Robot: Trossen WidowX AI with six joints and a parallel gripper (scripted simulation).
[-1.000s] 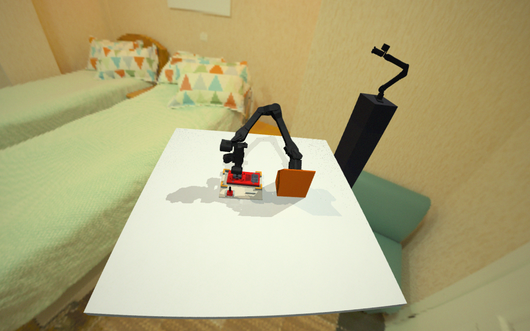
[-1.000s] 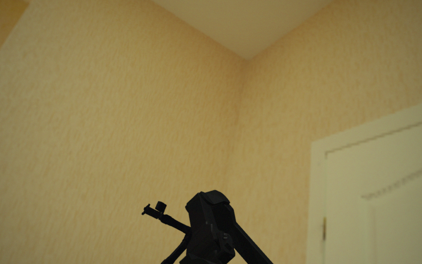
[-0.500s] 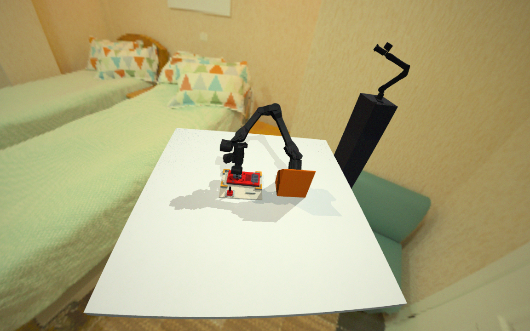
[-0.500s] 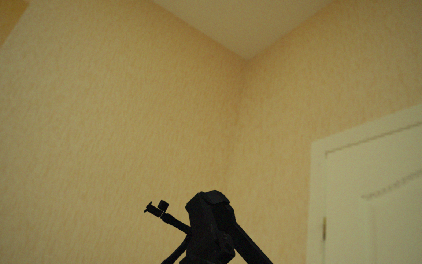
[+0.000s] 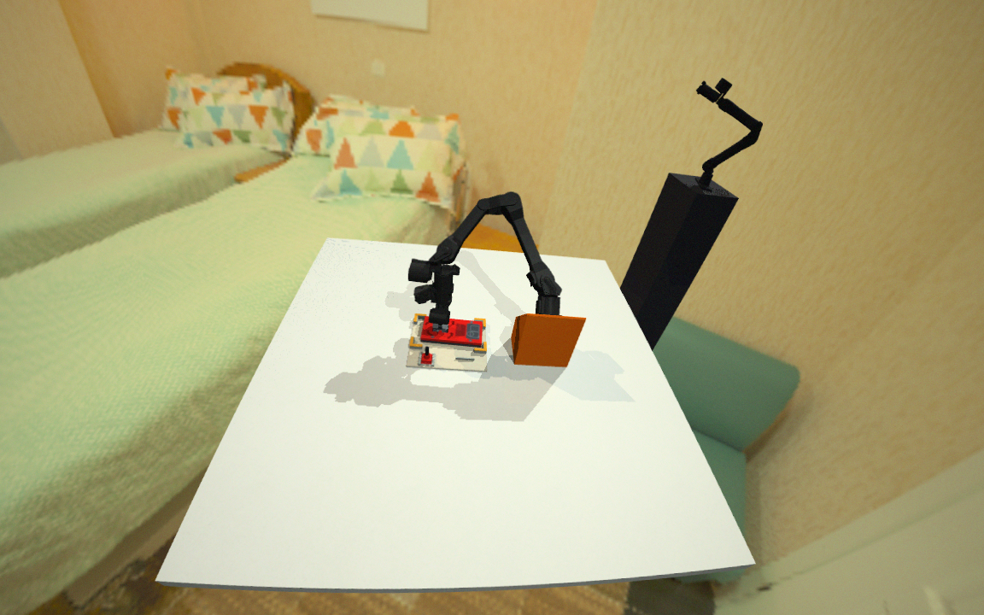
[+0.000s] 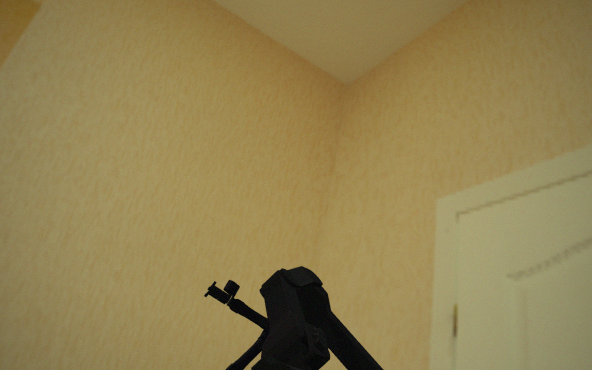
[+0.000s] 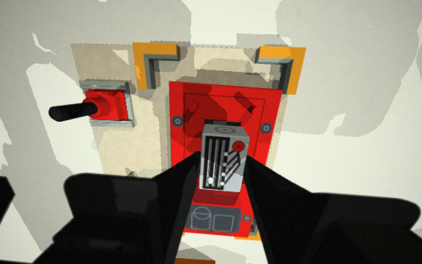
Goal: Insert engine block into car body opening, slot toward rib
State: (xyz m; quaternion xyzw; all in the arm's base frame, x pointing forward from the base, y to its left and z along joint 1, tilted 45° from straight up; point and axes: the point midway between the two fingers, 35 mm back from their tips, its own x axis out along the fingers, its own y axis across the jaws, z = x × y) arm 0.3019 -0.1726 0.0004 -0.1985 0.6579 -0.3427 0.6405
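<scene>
The red car body (image 5: 462, 342) (image 7: 178, 99) lies on the beige board (image 5: 446, 366) (image 7: 119, 150), between orange corner brackets. My gripper (image 5: 439, 324) (image 7: 221, 158) points down over the car body and is shut on the grey engine block (image 7: 220, 163), one finger on each side. The block stands at the opening (image 7: 233, 123), whose dark far edge shows just beyond it in the wrist view. The block's top, with black stripes and a red round cap, faces the camera. How deep the block sits, its slot and the rib are hidden.
A red base with an upright black lever (image 5: 426, 355) (image 7: 71, 111) stands on the board beside the car body. Orange brackets (image 7: 156, 49) (image 7: 293, 70) rise at the car body's corners. An orange panel (image 5: 549, 341) stands right of the board, in front of the arm's base.
</scene>
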